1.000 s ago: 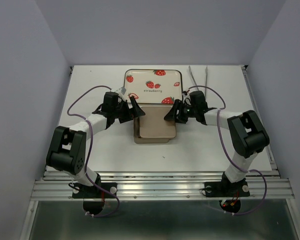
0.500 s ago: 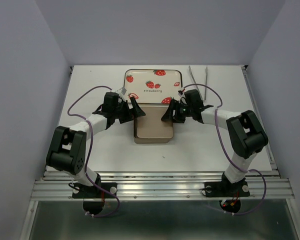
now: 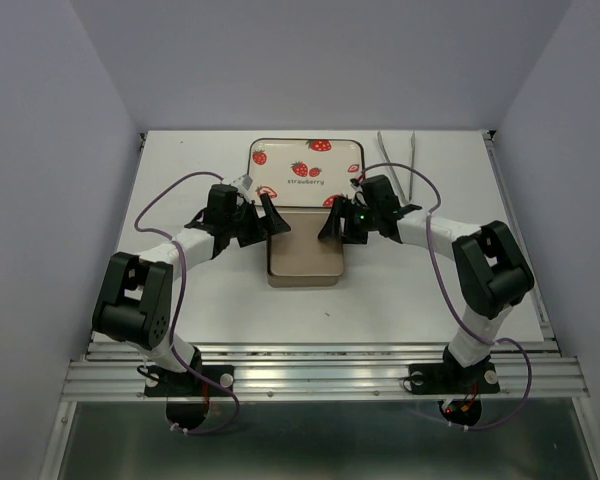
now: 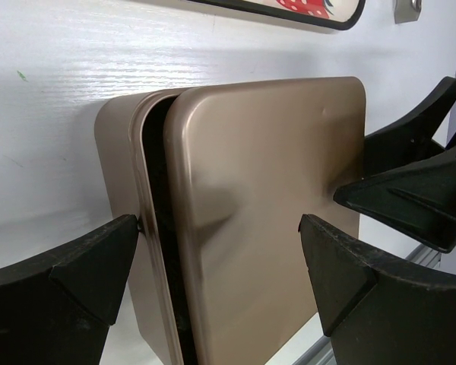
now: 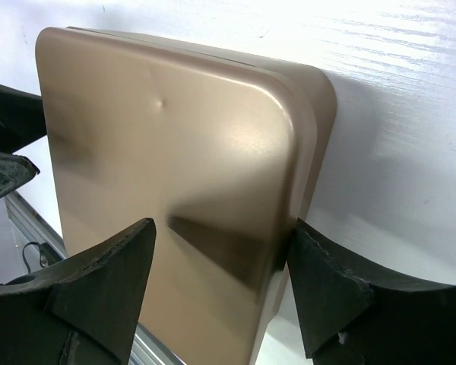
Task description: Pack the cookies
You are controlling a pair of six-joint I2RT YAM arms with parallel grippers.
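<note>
A square bronze tin (image 3: 305, 262) lies on the white table with its lid (image 4: 266, 190) on top, shifted a little off the base (image 4: 118, 152), so a dark gap shows on one side. The cookies are hidden. My left gripper (image 3: 276, 226) is open at the tin's far left corner; in the left wrist view (image 4: 219, 228) its fingers straddle the lid's edge. My right gripper (image 3: 334, 222) is open at the far right corner. In the right wrist view (image 5: 222, 226) one finger (image 5: 319, 281) touches the side of the lid (image 5: 167, 152).
A strawberry-print tray (image 3: 307, 170) lies just behind the tin, close to both grippers. Metal tongs (image 3: 400, 160) lie at the back right. The table's front rail runs along the near edge.
My right gripper has moved left against the tin's right side, and the lid's right edge has shifted left with it. The left gripper has stayed put.
</note>
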